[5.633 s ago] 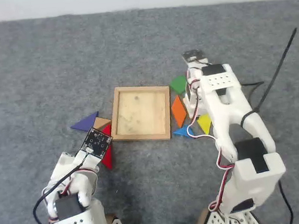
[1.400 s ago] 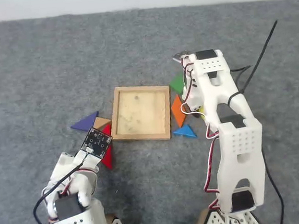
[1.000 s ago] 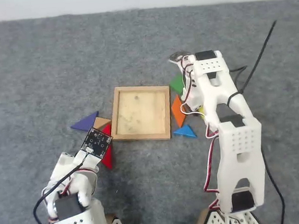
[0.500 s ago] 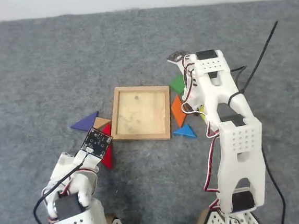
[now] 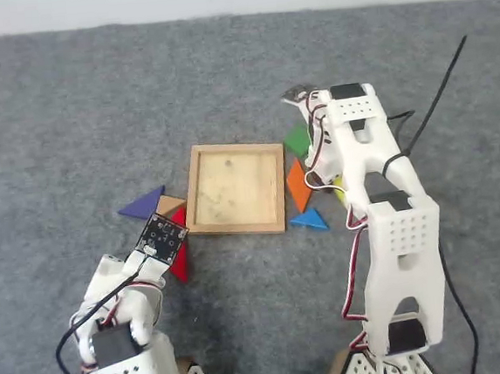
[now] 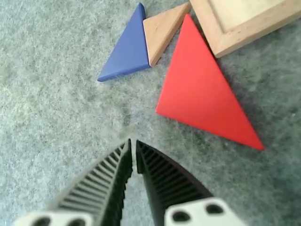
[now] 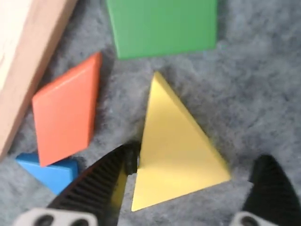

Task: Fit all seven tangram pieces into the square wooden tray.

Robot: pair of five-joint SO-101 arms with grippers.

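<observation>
Right gripper [image 7: 195, 160]: jaws wide apart, holding nothing. They straddle the yellow triangle [image 7: 174, 146], likely set for a pinch across its width.
Yellow triangle: flat on the grey carpet [image 7: 263, 70] between the two fingers. One finger is at its edge, but whether it touches I cannot tell. The other stands apart on the far side.
Look of the piece: smooth, bright yellow face, crisp corners, thin slab. Judged a low grip, easy to slip.
Green piece [image 7: 162, 26]: just beyond the yellow tip, ahead of the jaws.
Orange parallelogram [image 7: 66, 110]: beside the yellow triangle, on the tray side of the gripper.
Small blue triangle [image 7: 47, 172]: touching the orange piece's near end.
Tray [image 5: 194, 192]: pale wood, bare floor showing, no piece seated. It lies past the orange piece from the right gripper.
Left gripper [image 6: 132, 142]: jaws pressed together on nothing, over carpet, probably parked.
Red triangle [image 6: 204, 103]: just ahead of the left tips. The dark blue triangle [image 6: 127, 49] and tan triangle [image 6: 164, 28] lie farther out, edges touching.
</observation>
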